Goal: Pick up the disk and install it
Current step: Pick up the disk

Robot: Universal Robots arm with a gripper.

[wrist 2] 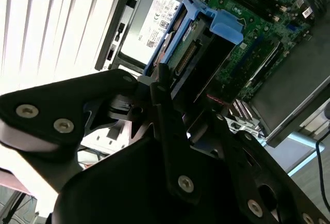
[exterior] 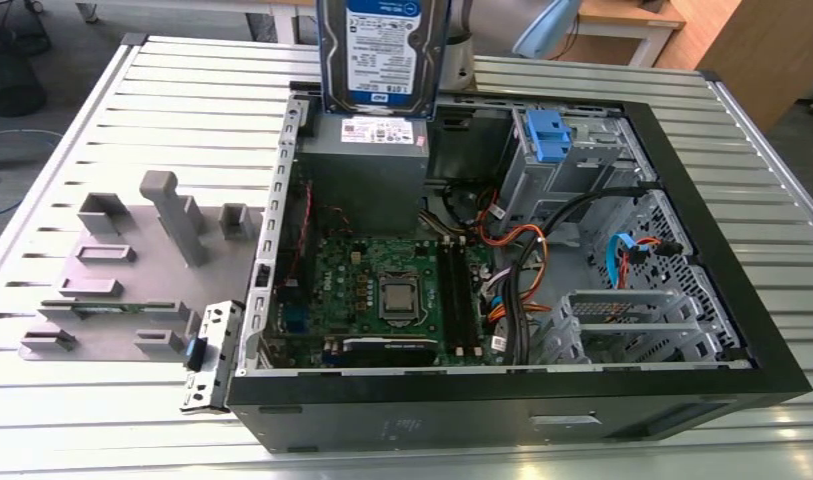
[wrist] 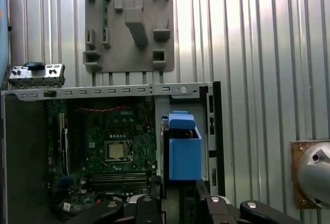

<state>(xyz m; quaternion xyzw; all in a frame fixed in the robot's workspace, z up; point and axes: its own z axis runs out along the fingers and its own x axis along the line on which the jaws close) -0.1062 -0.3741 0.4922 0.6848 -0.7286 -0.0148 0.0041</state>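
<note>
Gripper (wrist 2: 153,87) clamped on disk (exterior: 379,50), hanging just above PSU (exterior: 359,175) in open PC case (exterior: 513,398)

Silver disk (exterior: 379,50), blue-and-white label, blue side rails, upright, aloft above open computer case (exterior: 513,410)

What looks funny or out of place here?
The disk isn't inside the computer case. It hangs upright above the open case, held by the gripper. Nothing looks broken or spilled.
</note>
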